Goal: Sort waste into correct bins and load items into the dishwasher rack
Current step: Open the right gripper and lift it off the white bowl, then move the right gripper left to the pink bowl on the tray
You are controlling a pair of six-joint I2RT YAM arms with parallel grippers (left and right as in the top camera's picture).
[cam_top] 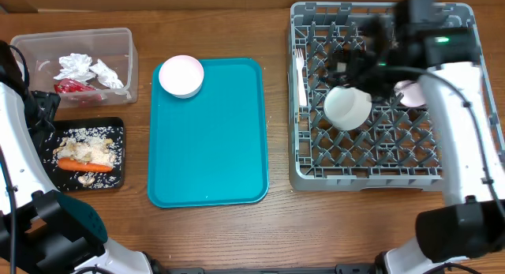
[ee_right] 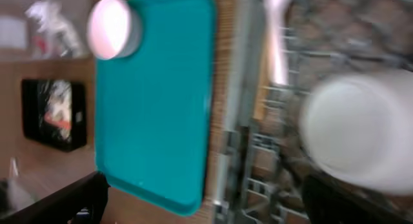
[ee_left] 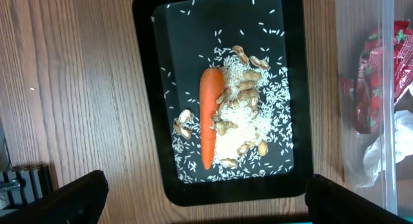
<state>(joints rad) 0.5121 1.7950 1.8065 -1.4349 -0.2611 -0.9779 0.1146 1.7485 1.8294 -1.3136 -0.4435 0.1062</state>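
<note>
L gripper [ee_left: 206, 201] spread wide, empty, over shallow black rectangular tray [ee_left: 151, 88] w/ orange carrot [ee_left: 210, 114]. Next item, small white round bowl [cam_top: 181, 75], sits on flat teal serving tray [cam_top: 209, 148], top-left corner in overhead view. Prob. light, stiff, slick, so pinch rim wall. R gripper [ee_right: 206, 201] spread, empty, above grey plastic dishwasher rack [cam_top: 355, 179].

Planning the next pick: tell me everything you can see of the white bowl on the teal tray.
The white bowl is small, round and smooth, ceramic-looking, upright with its mouth up and apparently empty. It sits in the teal tray's corner nearest the clear tub, overlapping the rim. Only the tray touches it.
</note>
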